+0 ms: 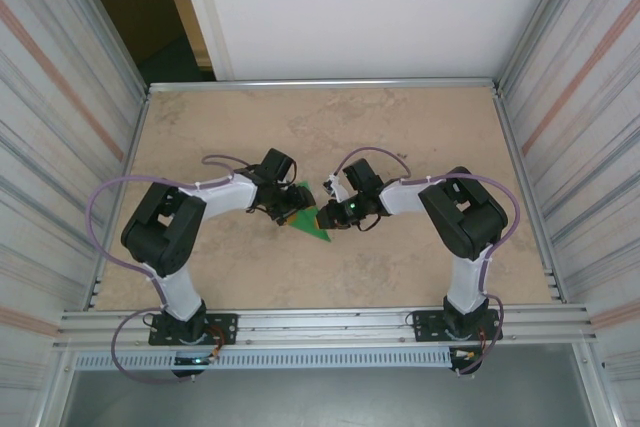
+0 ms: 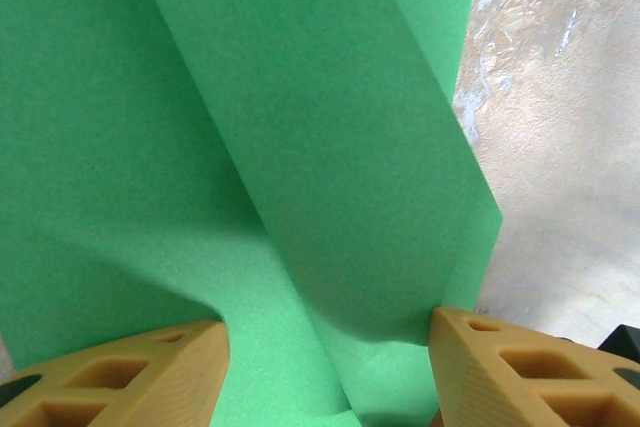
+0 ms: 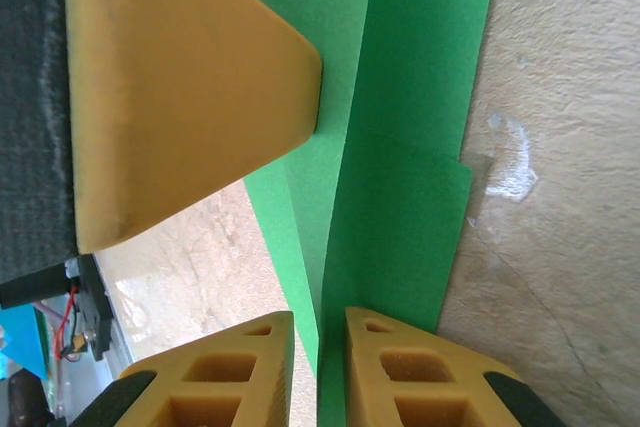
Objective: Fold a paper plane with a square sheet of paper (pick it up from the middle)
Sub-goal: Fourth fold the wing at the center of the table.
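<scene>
Overhead looks down; wrist views close (sharing paper (image 2: 300, 147)).

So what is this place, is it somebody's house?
Probably a robot test booth in a lab, not a house. The left arm and right arm are bolted to a metal rail at the table edge, ribbed panel walls box it in, and green paper sits between the arms.

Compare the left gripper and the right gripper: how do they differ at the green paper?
The left gripper stands partly open, with the green paper loose between its jaws; the right gripper is shut on the paper's edge. The left gripper faces a broad, bulging sheet; the right gripper faces flat folded layers. Both are tan.
</scene>
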You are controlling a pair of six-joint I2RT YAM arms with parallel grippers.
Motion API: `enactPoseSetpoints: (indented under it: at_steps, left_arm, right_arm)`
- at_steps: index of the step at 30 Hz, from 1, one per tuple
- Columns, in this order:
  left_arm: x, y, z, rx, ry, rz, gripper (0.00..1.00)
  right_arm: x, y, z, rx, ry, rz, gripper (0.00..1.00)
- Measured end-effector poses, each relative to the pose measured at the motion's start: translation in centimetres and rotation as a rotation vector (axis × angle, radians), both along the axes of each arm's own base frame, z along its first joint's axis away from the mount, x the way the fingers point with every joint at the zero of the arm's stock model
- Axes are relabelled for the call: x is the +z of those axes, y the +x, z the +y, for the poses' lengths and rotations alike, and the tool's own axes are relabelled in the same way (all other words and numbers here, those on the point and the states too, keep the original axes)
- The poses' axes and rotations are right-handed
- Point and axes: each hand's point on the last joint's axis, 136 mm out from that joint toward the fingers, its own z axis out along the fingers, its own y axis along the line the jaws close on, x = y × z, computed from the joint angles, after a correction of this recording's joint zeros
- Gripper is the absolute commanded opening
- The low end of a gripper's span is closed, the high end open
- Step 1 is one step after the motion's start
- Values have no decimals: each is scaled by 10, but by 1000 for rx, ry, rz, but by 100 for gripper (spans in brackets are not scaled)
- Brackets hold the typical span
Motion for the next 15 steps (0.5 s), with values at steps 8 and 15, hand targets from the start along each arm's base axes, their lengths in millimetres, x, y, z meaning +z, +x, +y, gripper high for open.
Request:
enactPoseSetpoints:
  at_steps: [8,15]
  left_arm:
    - [0,0,-1,0,2,4,61]
    - [0,0,-1,0,1,4,62]
  right_arm:
    - [-3,1,-3,-6,-16,-17,10]
    - [-4,2,-6,-13,2,-17,8]
